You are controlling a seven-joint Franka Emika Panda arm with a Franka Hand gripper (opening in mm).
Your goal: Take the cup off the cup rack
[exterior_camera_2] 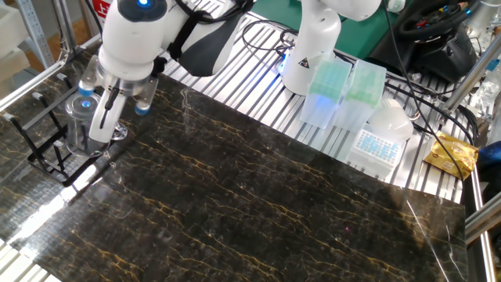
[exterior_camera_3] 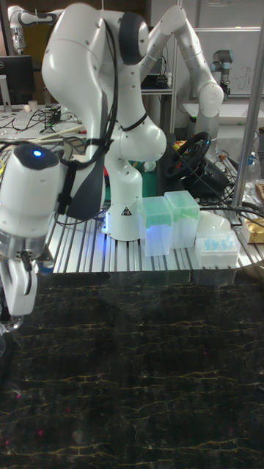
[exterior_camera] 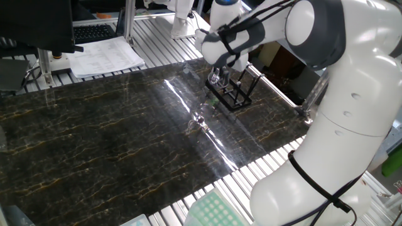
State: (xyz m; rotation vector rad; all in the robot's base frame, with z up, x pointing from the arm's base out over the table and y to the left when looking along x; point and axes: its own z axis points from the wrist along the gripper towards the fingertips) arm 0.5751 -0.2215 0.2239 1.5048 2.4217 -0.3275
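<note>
Dark marble-pattern surface (exterior_camera_2: 258, 211), glossy, with gold veining and bright glare streaks. At left of frame in the other fixed view: one cup rack (exterior_camera_2: 48, 149), thin black wire, upright prongs on a rectangular base. One cup (exterior_camera_2: 80, 125), clear glass with a round rim, sits over the rack's right end; whether it touches a prong is unclear. End effector (exterior_camera_2: 92, 117) clenched on the cup, white finger down its side. One fixed view shows the rack (exterior_camera: 233, 94) at upper centre, the cup barely legible. Tall fixed view crops the rack out. Beyond, two translucent boxes (exterior_camera_2: 344, 90).
</note>
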